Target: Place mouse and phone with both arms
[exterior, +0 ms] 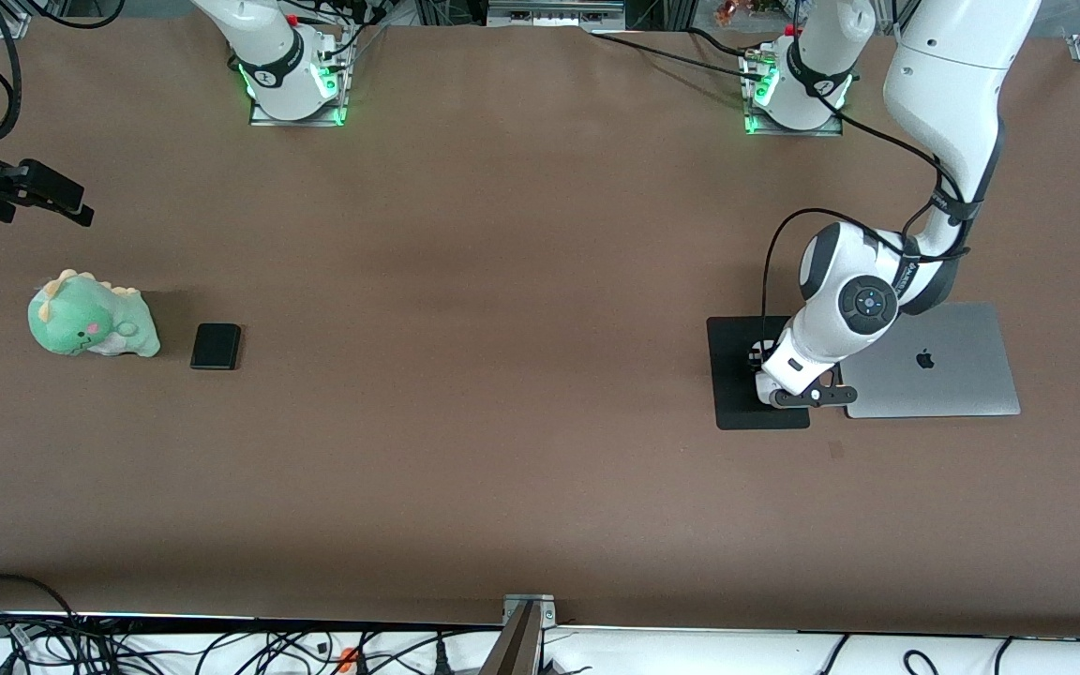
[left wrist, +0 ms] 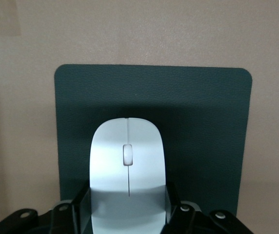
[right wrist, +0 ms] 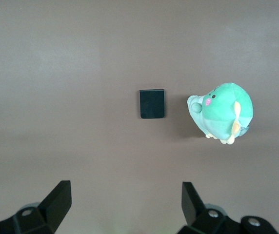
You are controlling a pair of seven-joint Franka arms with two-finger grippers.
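The white mouse point(left wrist: 127, 161) lies on the black mouse pad point(left wrist: 203, 122), lengthwise between the fingers of my left gripper point(left wrist: 127, 209), which close against its two sides. In the front view the left gripper point(exterior: 770, 370) is low over the mouse pad point(exterior: 746, 408) and its wrist hides the mouse. The black phone point(exterior: 216, 346) lies flat on the table toward the right arm's end, beside a green plush toy. My right gripper point(exterior: 29, 192) hangs open and empty high over the table's edge at that end. The right wrist view shows the phone point(right wrist: 152, 103) well below its spread fingers point(right wrist: 59, 200).
A green plush dinosaur point(exterior: 90, 316) sits beside the phone, also in the right wrist view point(right wrist: 222, 111). A closed silver laptop point(exterior: 934, 361) lies beside the mouse pad, toward the left arm's end. Cables run along the table's front edge.
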